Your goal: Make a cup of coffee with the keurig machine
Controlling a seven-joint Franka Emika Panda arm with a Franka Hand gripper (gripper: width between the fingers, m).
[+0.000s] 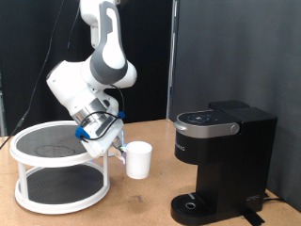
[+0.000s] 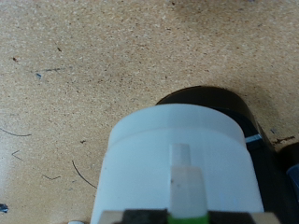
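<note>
While the white arm (image 1: 99,66) leans down from the desk's far edge, its gripper (image 1: 115,148) sits just beside a two-tier round rack (image 1: 58,169) that occupies the desk's left edge in the exterior view, and it is clamped on the cup (image 1: 139,159), gripping it at the handle side. That cup is upright, raised a little above the wooden desk (image 1: 141,202) near the middle, between the rack and the keurig machine (image 1: 221,160). At the desk's right edge in the exterior view, the keurig machine stands with its lid down, its grey control panel on top and its round drip tray at the front bottom, well apart from the cup. From the wrist view, the cup (image 2: 177,168) fills the lower part, its handle running toward the fingers (image 2: 149,217), whose tips barely show at the frame edge; behind the cup lies a dark round shape (image 2: 234,112) on the speckled desk (image 2: 84,65), too cropped to identify surely.
</note>
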